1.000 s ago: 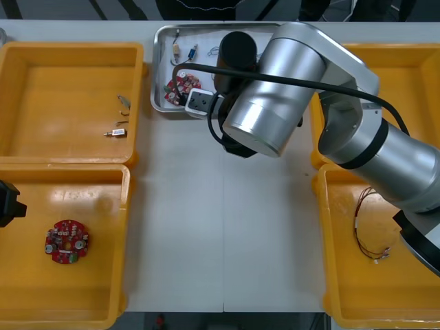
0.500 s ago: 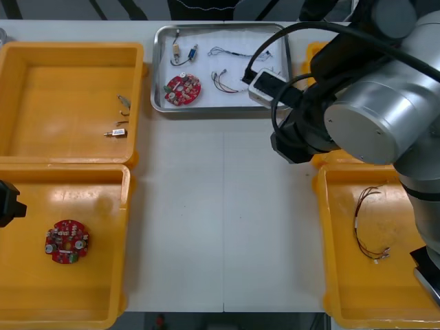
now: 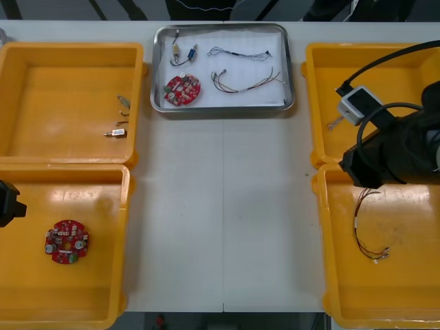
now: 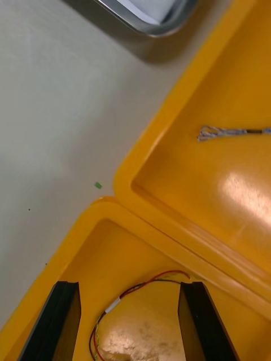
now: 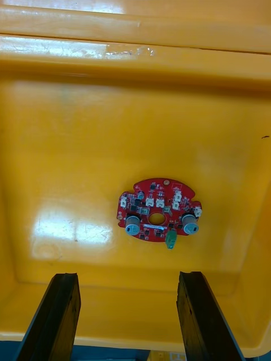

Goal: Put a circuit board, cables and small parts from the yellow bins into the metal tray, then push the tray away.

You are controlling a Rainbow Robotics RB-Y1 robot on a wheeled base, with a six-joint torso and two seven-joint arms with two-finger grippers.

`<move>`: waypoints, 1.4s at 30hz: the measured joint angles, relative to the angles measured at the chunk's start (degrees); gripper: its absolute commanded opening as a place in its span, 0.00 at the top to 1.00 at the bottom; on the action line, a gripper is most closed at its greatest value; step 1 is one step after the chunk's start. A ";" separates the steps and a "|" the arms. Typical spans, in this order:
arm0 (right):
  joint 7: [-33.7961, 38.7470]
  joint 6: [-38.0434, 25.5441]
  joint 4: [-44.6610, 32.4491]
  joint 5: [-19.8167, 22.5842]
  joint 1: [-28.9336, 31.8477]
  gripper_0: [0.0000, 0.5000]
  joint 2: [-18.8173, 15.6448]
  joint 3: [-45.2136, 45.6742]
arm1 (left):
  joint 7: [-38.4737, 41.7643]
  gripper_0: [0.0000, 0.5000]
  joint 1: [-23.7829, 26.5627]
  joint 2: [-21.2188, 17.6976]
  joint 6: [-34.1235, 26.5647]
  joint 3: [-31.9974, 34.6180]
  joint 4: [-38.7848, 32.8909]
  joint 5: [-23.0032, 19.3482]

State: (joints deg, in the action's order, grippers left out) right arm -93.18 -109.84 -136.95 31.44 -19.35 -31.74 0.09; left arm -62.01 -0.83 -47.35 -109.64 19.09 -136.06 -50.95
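Observation:
The metal tray [image 3: 290,69] lies at the table's far middle, white inside, holding a red circuit board [image 3: 182,89], a black cable [image 3: 237,52], a red and yellow cable [image 3: 245,81] and a blue and white cable [image 3: 184,53]. My right arm [image 3: 392,148] hangs over the seam between the two right yellow bins. Its gripper [image 4: 130,287] is open above another red and yellow cable [image 4: 132,293] in the near right bin [image 3: 323,227]. At the far left, my left gripper [image 5: 129,276] is open over a second circuit board [image 5: 160,214] in the near left bin [image 3: 127,227].
The far left bin [image 3: 141,82] holds small metal parts [image 3: 122,103]. A twisted cable [image 4: 226,132] lies in the far right bin [image 3: 309,82]. The tray's corner [image 4: 152,20] shows beyond the right fingers. Bare table runs between the bins.
My right arm has swung from over the tray to the right, over the right bins, uncovering the tray and its contents. The left arm has not moved.

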 measured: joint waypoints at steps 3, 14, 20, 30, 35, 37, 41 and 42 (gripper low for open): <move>3.77 0.00 -0.04 0.76 2.55 0.00 -0.68 3.82 | 0.00 0.00 0.00 0.00 0.00 0.00 0.00 0.00; 5.09 0.00 0.45 5.97 11.76 0.00 -2.74 16.33 | 0.00 0.00 0.00 0.00 0.00 0.00 0.01 0.00; 5.10 0.00 2.33 7.75 13.56 0.00 -3.29 19.74 | 0.00 0.00 0.00 0.00 0.00 0.00 0.01 0.00; 6.38 0.00 6.14 7.92 13.57 0.00 -3.57 19.73 | 0.00 0.00 0.00 0.00 0.00 0.00 0.01 0.00; 9.05 0.00 6.19 7.62 13.58 0.00 -3.57 19.73 | 0.00 0.00 0.00 0.00 0.00 0.00 0.01 0.00; 12.24 0.00 6.19 7.63 13.58 0.00 -3.57 19.73 | 0.00 0.00 0.00 0.00 0.00 0.00 0.01 0.00; 14.63 0.00 6.20 7.67 13.61 0.00 -3.57 19.73 | 0.00 0.00 0.00 0.00 0.00 0.00 0.01 -0.01; 14.64 0.00 6.20 7.73 13.62 0.00 -3.57 19.73 | 0.00 0.00 0.00 0.00 0.00 0.00 0.01 -0.01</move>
State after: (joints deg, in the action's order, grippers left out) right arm -78.54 -109.84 -130.74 39.17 -5.73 -35.31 19.82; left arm -62.01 -0.83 -47.35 -109.65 19.09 -136.05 -50.95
